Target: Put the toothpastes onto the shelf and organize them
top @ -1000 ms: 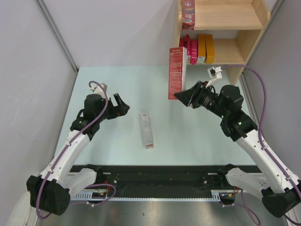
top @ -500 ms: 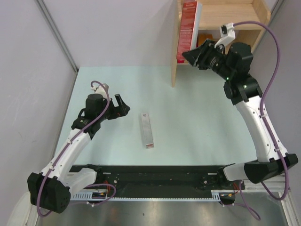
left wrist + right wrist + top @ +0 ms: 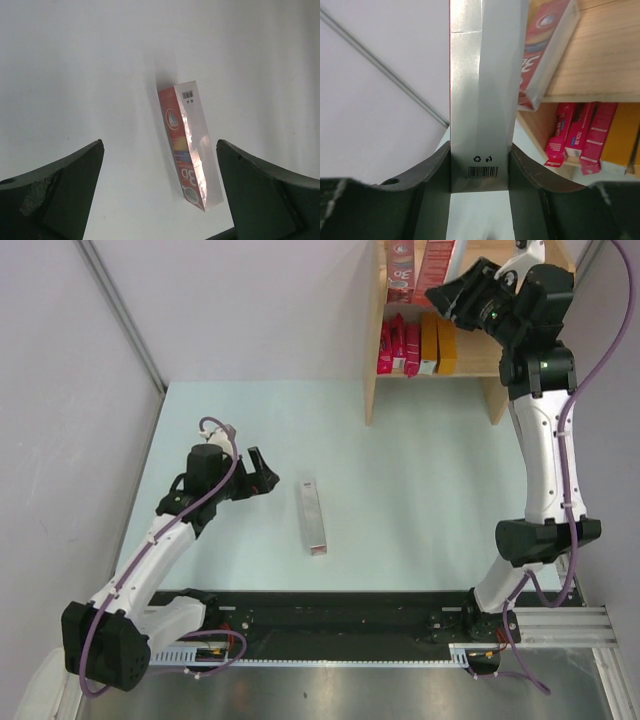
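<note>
nearest the bases, the left pincer (image 3: 262, 472) hangs low over the surface (image 3: 220, 420), its jaws spread wide and holding nothing. it has barely shifted in the last second. just ahead of it the lying carton (image 3: 192, 150), silver on top with a red side, rests flat on the surface, apart from both fingers and just where it lay before. it looks like the only toothpaste in view not yet on the shelf (image 3: 372, 390) or in a grip.

the change is farther back. a second ago the right pincer (image 3: 480, 165) carried the held carton (image 3: 482, 90) upright over the surface near the shelf's foot. now that arm is stretched high and the carton is up at the level of the top board (image 3: 600, 65). the jaws are clamped on its barcode end, one finger against each side. i judge the lift done and the setting-down now in hand; whether the carton already rests on the board is hidden.

what crowds it is the standing carton (image 3: 545, 50), red and silver, on end on that same board just beside the held one. i cannot tell if they touch, and a sideways nudge could tip it.

below, on the lower board (image 3: 480, 365), three pink cartons (image 3: 398, 345), an orange-yellow carton (image 3: 429, 343) and a gold-tan carton (image 3: 446, 343) stand in a row, out of the way.
</note>
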`<state>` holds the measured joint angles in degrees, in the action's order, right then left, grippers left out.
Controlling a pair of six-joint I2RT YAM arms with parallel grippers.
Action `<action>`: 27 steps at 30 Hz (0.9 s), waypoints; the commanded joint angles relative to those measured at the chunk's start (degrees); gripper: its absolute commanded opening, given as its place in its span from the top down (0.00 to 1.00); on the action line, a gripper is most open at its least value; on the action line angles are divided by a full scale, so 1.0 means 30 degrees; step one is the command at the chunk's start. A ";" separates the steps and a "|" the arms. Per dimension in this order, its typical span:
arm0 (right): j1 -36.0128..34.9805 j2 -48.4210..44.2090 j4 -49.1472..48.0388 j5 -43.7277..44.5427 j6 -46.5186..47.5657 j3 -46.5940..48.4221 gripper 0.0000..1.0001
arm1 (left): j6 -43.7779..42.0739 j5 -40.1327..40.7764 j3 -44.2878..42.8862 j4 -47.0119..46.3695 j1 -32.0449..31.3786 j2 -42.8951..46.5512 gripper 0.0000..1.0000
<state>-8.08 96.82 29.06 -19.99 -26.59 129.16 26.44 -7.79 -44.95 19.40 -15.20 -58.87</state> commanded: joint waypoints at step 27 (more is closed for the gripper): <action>0.2546 0.7513 -0.2712 -0.2478 -0.3998 0.6809 0.76 | 0.0182 -0.1006 0.2238 -0.1486 -0.0323 0.0317 0.00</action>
<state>-0.32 119.26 27.24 -26.24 -36.97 145.97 26.89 -9.69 -38.57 17.02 -15.70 -58.76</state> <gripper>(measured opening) 0.468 0.996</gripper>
